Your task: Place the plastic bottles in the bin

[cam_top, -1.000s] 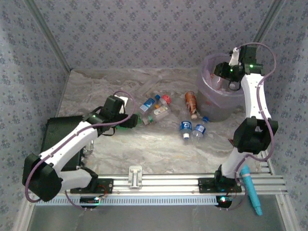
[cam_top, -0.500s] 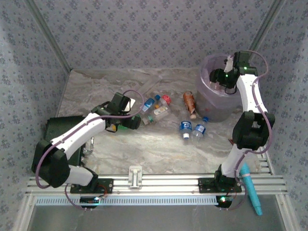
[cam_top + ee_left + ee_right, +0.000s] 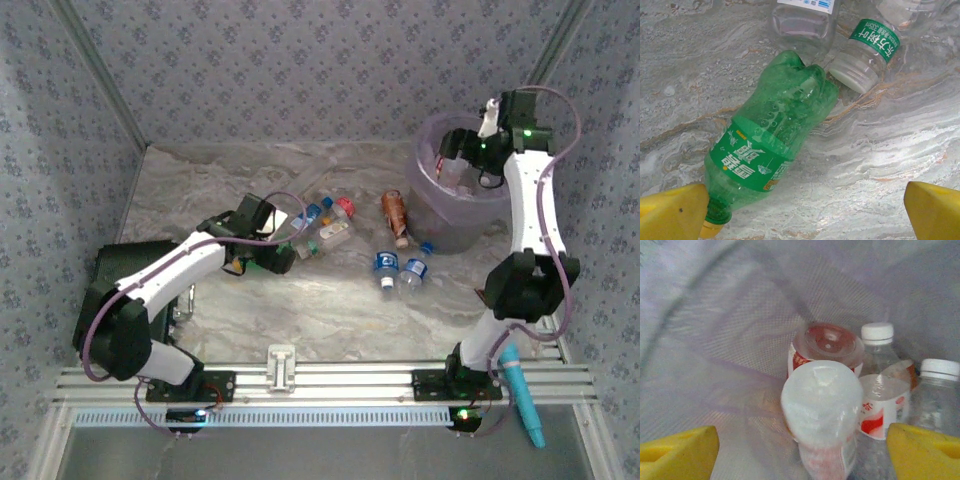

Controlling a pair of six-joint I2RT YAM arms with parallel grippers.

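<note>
Both arms are the same build tbh: glossy white plastic links (image 3: 168, 273) between chunky black joint housings (image 3: 527, 285), thin purple cables (image 3: 81, 350) looping off them, tiny green status lights (image 3: 522, 131) glowing, plus bright yellow finger pads (image 3: 672, 210) up front.

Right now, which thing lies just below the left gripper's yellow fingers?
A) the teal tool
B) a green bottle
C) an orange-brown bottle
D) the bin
B: in the left wrist view the green bottle lies on its side under the open left gripper, cap end nearest it.
</note>
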